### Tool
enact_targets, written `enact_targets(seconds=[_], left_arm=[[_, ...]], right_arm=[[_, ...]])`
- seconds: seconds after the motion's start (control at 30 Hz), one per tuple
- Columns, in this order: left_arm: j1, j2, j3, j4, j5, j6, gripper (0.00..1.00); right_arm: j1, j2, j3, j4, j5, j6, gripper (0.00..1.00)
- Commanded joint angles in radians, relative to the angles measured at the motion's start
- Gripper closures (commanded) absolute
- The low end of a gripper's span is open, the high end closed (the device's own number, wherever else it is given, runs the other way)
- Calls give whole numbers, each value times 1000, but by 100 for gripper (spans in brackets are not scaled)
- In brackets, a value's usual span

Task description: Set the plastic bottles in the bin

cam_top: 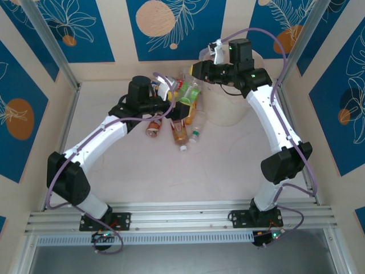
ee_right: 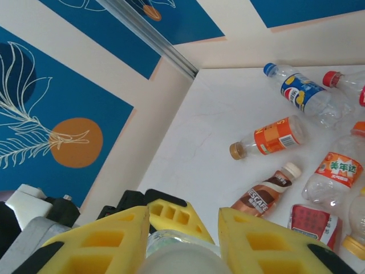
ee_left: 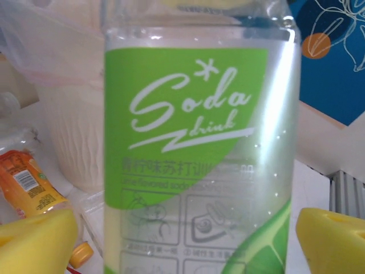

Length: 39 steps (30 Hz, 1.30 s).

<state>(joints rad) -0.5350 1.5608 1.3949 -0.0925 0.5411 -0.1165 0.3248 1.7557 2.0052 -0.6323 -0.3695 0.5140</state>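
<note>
Top external view, entries by item.

Left gripper: jaws spread wide. Its yellow fingers are seen in the left wrist view on either side of the soda bottle, with a gap at one finger; nothing is gripped.

Right gripper: closed. In the right wrist view a clear rounded bottle end is clamped between its yellow pads; this is taken to be the soda bottle's upper end.

Soda bottle: clear, green label. It is held up by the right gripper and reaches down between the left fingers. It is placed just beside the bin, outside the rim.

Bin: cream-white, located under the right wrist. Its ribbed wall and liner are seen beyond the left fingers, beside the soda bottle.

Other bottles, all lying on the table:
- blue-label bottle, far beyond the right fingers;
- orange-label bottle, nearer;
- brown-label bottle, nearest to the right fingers;
- red-label bottle, just beside the brown one;
- orange bottle, beyond the left fingers, at the bin's foot.

A pile of bottles is seen below and around the left gripper.
</note>
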Motion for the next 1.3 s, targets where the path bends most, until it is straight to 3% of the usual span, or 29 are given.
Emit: enact_targets(seconds=[0.0, 0.23, 0.53, 0.97, 1.27], left_arm=[[-10, -67, 3, 22, -76, -10, 0], [-9, -152, -63, -10, -311, -6, 0], [2, -145, -85, -66, -470, -20, 0], [29, -144, -144, -89, -564, -81, 0], [56, -123, -162, -77, -559, -105, 0]], right_arm=[[-16, -29, 64, -50, 71, -52, 89], [-62, -14, 216, -68, 327, -177, 90], [-126, 91, 314, -21, 642, -335, 89], [-169, 273, 338, -61, 689, -387, 88], [-190, 314, 279, -64, 672, -383, 72]])
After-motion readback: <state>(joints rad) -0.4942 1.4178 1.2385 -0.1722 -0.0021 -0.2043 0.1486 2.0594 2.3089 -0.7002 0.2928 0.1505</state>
